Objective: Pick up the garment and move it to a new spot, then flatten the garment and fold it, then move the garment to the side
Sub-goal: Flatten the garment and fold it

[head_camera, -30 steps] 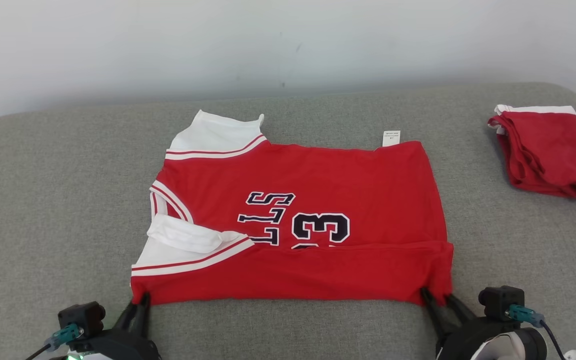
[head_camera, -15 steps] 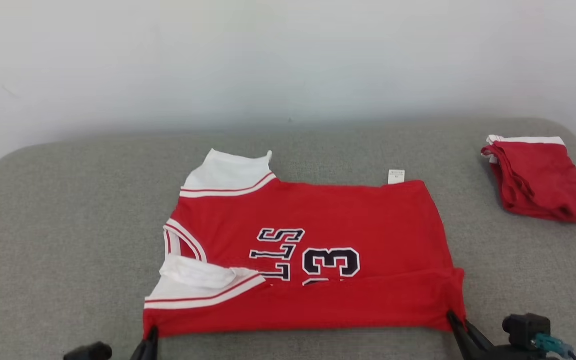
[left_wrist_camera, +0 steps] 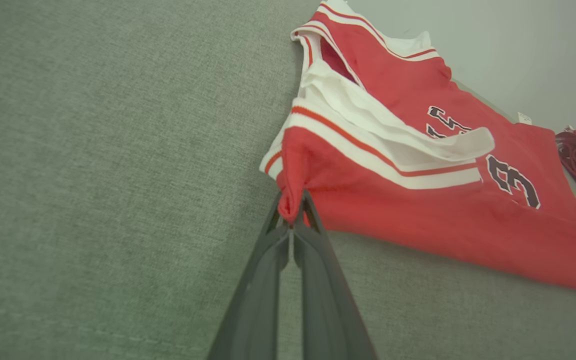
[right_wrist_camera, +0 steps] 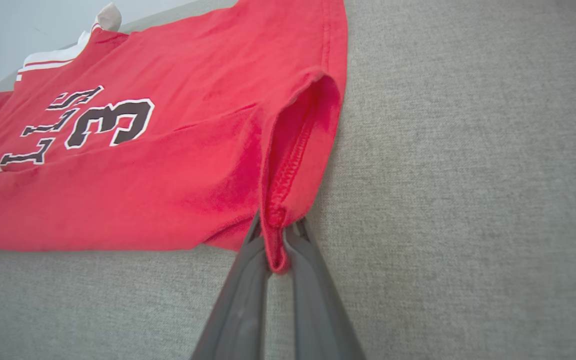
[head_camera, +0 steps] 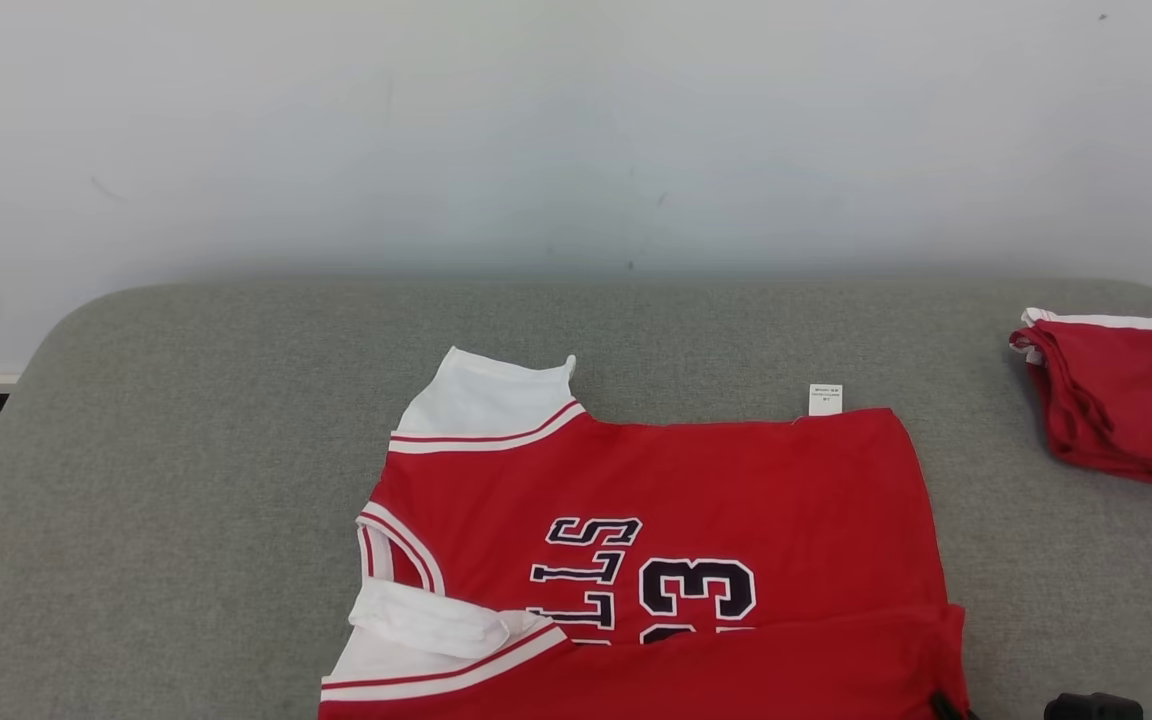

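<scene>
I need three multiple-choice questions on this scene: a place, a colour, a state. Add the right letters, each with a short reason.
1. Where does the folded red garment lie from the jersey, in the head view? A) right, apart B) on it C) left
2. Which colour is the jersey's shoulder panel? A) blue B) white C) yellow
3. In which state is the left hand? A) open B) shut on the jersey's corner C) shut on nothing
Answers: 1 A, it lies alone at the cushion's right end; 2 B, white with red stripes; 3 B, the fingers pinch red cloth.
</scene>
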{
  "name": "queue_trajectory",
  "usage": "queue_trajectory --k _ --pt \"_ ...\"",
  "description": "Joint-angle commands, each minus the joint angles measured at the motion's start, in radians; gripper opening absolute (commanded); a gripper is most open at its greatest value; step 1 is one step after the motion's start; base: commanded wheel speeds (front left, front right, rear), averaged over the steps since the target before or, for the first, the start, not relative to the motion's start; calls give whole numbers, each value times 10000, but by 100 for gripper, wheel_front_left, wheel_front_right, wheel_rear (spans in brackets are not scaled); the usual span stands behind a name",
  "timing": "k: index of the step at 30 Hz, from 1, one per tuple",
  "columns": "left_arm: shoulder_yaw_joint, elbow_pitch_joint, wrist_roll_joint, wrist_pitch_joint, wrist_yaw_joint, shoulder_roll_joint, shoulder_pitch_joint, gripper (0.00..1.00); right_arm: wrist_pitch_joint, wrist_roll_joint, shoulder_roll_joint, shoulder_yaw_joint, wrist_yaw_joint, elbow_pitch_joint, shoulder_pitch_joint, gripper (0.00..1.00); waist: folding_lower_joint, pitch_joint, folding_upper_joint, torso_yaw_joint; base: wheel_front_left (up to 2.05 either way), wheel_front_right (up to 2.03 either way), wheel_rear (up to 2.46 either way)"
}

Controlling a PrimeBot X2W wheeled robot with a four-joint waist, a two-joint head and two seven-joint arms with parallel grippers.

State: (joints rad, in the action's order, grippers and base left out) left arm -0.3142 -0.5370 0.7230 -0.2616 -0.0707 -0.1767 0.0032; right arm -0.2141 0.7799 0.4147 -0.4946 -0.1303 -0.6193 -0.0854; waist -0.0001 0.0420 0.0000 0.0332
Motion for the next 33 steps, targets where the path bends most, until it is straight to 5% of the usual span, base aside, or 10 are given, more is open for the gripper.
queue_trajectory --k 1,2,3,4,5,16,33 --pt "96 58 -6 -43 58 -35 163 0 35 -81 -69 91 -13 65 163 0 1 22 0 48 0 0 0" --pt "84 47 17 -30 79 -33 212 0 60 -140 -111 157 -13 93 203 38 1 25 0 64 0 0 0" --pt "75 53 10 -30 77 -44 224 3 78 -204 -154 221 -13 110 230 100 1 29 0 78 0 0 0" --pt "87 66 -26 -31 88 -64 205 66 77 -259 -199 283 -13 124 261 100 1 36 0 92 0 0 0" --pt "80 57 -77 -32 102 -85 203 100 67 -359 -229 343 -13 147 270 100 1 45 0 98 0 0 0" --pt "1188 1296 -1097 -35 322 4 297 100 -454 -1486 -521 1773 -13 970 56 100 1 139 0 -138 0 0 0" --pt "2876 3658 -3915 -37 471 129 430 100 -514 -3869 -2061 4117 -13 4144 1272 100 1 382 0 -428 0 0 0"
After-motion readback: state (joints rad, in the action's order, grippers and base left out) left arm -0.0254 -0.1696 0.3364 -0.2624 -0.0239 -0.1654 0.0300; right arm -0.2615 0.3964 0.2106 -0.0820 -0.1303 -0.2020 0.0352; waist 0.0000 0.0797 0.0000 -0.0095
